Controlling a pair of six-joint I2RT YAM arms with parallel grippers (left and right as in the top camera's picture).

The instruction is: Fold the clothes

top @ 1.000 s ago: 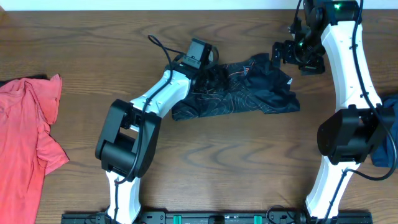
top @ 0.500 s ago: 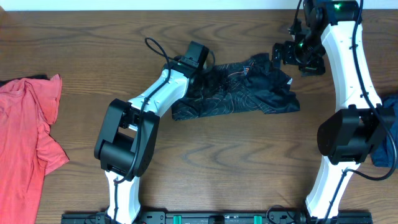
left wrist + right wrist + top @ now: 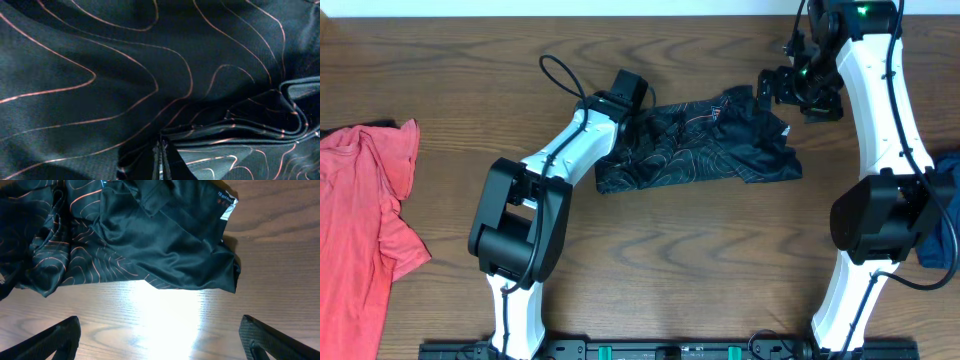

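The wooden table (image 3: 700, 260) bore the black jersey (image 3: 720, 150) with thin orange contour lines, crumpled in a wide strip at far centre, between the two arms. A red shirt (image 3: 365, 200) lay at the left edge and a blue cloth (image 3: 950, 230) at the right. The left gripper (image 3: 642, 118) was pinched closed on the jersey's left end. The right gripper (image 3: 160, 340) hung empty by its right end, jaws spread wide.

White lettering (image 3: 223, 198) on the jersey (image 3: 165, 240) is too small to read.

Left claw (image 3: 161, 159) pinched tight; right claw (image 3: 772, 86) spread wide.
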